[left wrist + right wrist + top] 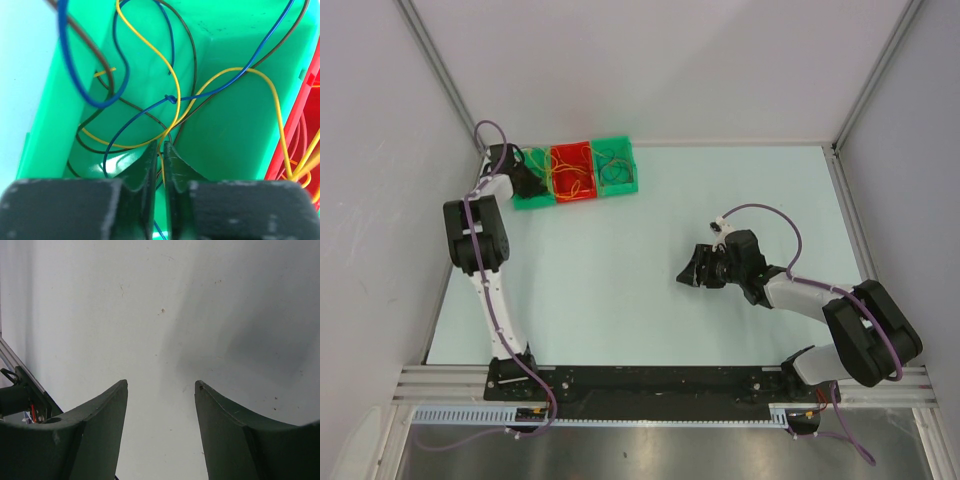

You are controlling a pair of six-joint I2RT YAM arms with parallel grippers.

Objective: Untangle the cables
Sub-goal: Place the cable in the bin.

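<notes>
Most of the job was left for you: the cables (171,99) lay looped over one another, blue, yellow and brown, in the green bin (230,130), with more in the red bin (571,173) beside it. Your left gripper (161,146) stood nearly closed about a yellow strand (176,85); whether it pinched, I couldn't tell. Your right gripper (161,385) hung with jaws apart, empty, over the table (620,300).
</notes>
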